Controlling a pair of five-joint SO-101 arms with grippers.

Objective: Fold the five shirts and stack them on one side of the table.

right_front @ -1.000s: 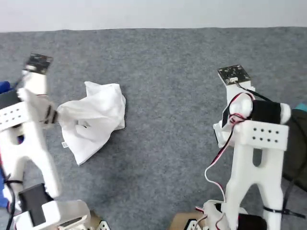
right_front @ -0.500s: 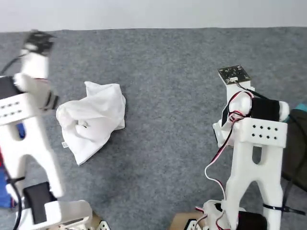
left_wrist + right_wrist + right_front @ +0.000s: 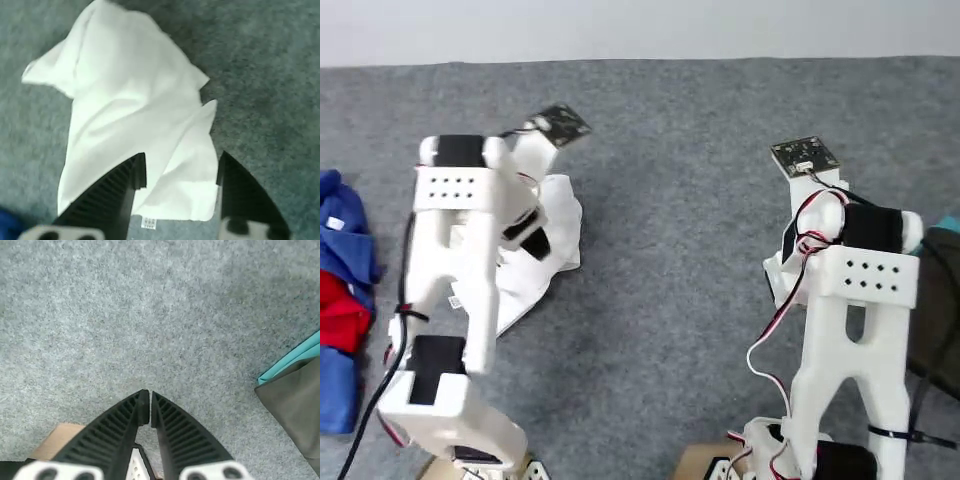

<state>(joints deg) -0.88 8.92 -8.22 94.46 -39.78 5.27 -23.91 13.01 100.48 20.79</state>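
The white shirt point(image 3: 135, 100) is seen crumpled on the bench point(image 3: 270, 75), directly beneath the left fingers point(image 3: 120, 185), which are held apart over its near hem. Its long axis runs away from them. The right fingers point(image 3: 142, 407) are pressed together, well apart from it. A heap of coloured shirts point(image 3: 342, 310) is left outside the left fingers; no obstruction is judged.
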